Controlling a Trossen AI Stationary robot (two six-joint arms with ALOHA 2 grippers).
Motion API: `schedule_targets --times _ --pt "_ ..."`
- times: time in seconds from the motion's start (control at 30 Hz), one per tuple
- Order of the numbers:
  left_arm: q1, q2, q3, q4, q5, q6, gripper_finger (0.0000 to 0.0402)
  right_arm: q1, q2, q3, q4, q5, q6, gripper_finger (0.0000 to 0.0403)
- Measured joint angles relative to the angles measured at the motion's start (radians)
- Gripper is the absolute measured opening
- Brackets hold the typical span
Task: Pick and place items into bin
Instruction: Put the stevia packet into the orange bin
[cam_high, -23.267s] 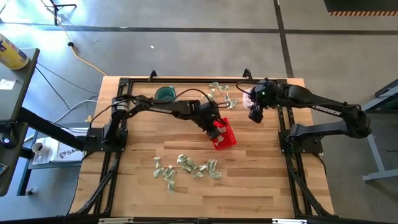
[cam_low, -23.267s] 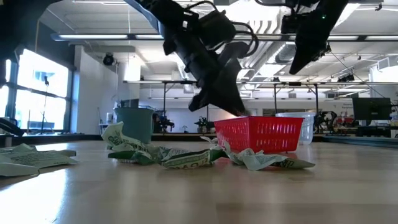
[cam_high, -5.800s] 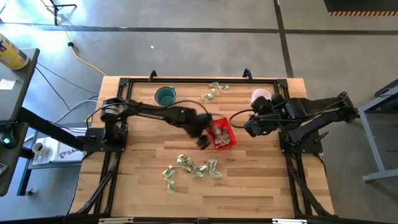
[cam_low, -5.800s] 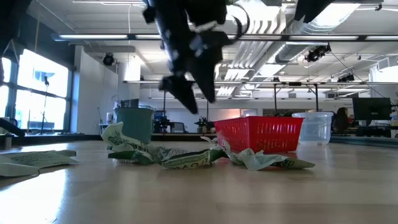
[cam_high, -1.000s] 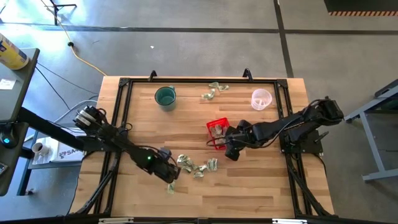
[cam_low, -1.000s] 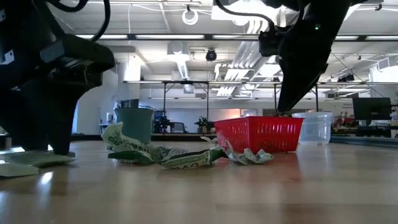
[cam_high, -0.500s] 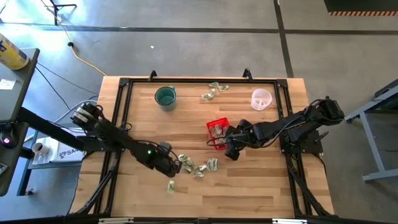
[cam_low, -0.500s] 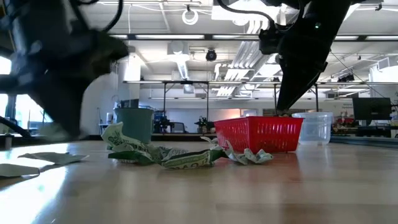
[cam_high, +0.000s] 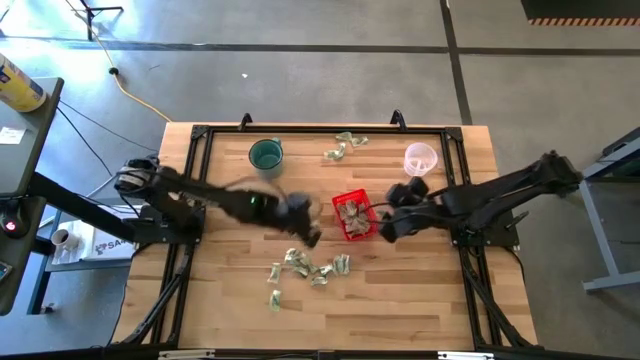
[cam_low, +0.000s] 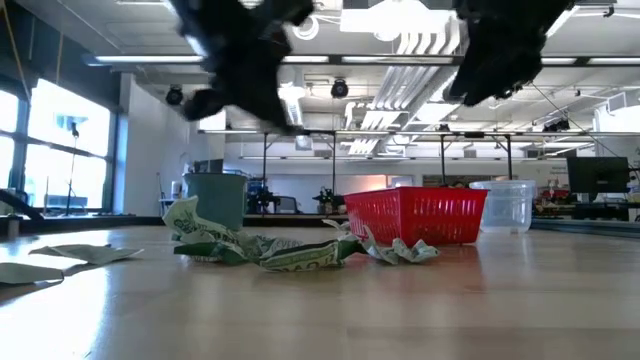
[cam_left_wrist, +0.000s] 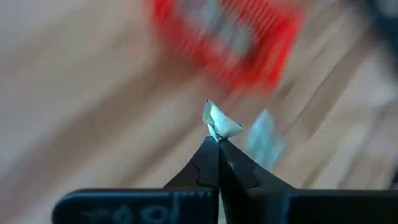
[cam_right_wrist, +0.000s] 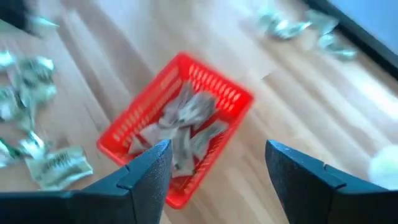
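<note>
On the pale wooden tabletop (cam_high: 400, 290), nearest the front edge, two small crumpled pale green-and-whitish wrapper pieces (cam_high: 274, 297) lie apart from a looser cluster of the same crumpled wrappers (cam_high: 318, 268), which sits just behind them, near the middle of the board. In the low view this heap (cam_low: 262, 248) lies low on the wood in front of the basket.

Above and just behind the cluster, the left hand (cam_high: 311, 235) hangs in the air, motion-blurred, just to the left of the basket. In its wrist view its two dark fingers (cam_left_wrist: 210, 167) are pressed together at the tips, grasping one small whitish crumpled wrapper scrap (cam_left_wrist: 219, 122).

The small red rectangular plastic basket with perforated sides (cam_high: 352, 217) stands at mid-tabletop between the two hands, and several crumpled wrappers lie inside it (cam_right_wrist: 184, 122). The right hand (cam_high: 386, 229) hovers just to the basket's right, and in its wrist view its fingers (cam_right_wrist: 149, 167) are spread wide apart with nothing between them.

Farther back, a round teal green cup (cam_high: 265, 155) stands at the left rear, a clear plastic cup (cam_high: 421, 159) at the right rear, and a few more crumpled wrappers (cam_high: 343, 146) lie between them near the far edge.
</note>
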Motion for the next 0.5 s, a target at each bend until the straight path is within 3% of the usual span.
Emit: schedule_targets --times 0.2,0.33,0.4,0.5 --pt "0.2 0.07 0.005 0.388 0.164 0.178 0.0022 0.026 -0.113 0.0 -0.102 0.015 0.062 0.0247" --pt "0.255 0.135 0.002 0.486 0.277 0.176 0.0025 0.027 -0.116 0.0 -0.113 0.013 0.064 0.0247" --pt "0.251 0.159 0.002 0.518 0.289 0.161 0.0052 0.027 -0.105 0.0 -0.113 0.012 0.064 0.0247" --pt "0.229 0.188 0.003 0.573 0.257 0.162 0.013 0.027 -0.087 0.0 -0.112 0.013 0.064 0.0247"
